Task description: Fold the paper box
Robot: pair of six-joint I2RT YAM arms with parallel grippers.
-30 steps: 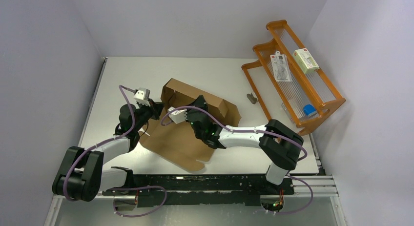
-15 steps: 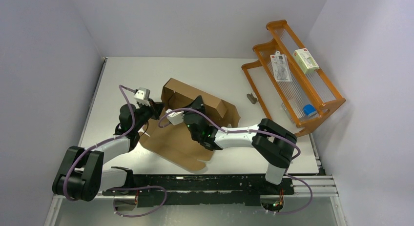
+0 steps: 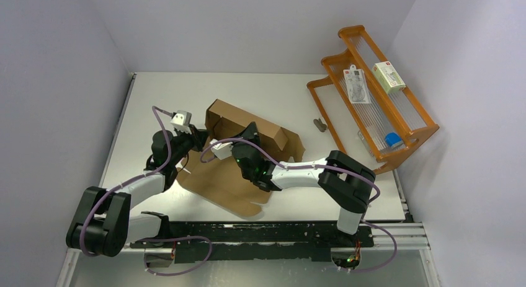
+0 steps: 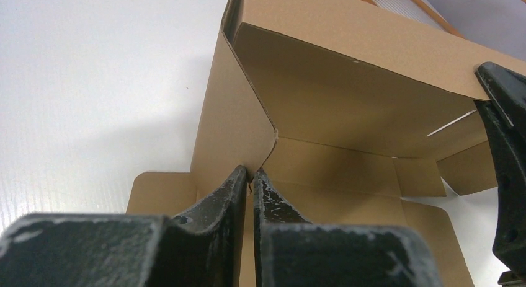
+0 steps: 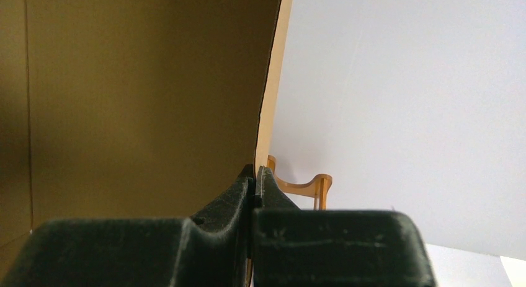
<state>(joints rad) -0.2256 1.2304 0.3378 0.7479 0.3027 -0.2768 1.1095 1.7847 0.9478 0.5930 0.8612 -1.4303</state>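
While both arms hold one sheet, next fold judged to hinge on raised walls between tools. Nearest, left gripper (image 4: pixel 251 178): jaws nearly together, pinching lower edge of left side wall. Beside it, right gripper (image 5: pixel 254 175): jaws clamped on thin edge of upright panel. Between them, paper box (image 3: pixel 220 181): frame centre on table (image 3: pixel 260 92), long axis upper left to lower right, flat panel toward arm bases, rear wall erect beyond. Brown corrugated card, matte, stiff, scored. Farthest, upper right: orange rack (image 3: pixel 378 95), well apart.

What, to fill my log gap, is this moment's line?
paper box: partly folded | left gripper: shut on its wall | right gripper: shut on its panel
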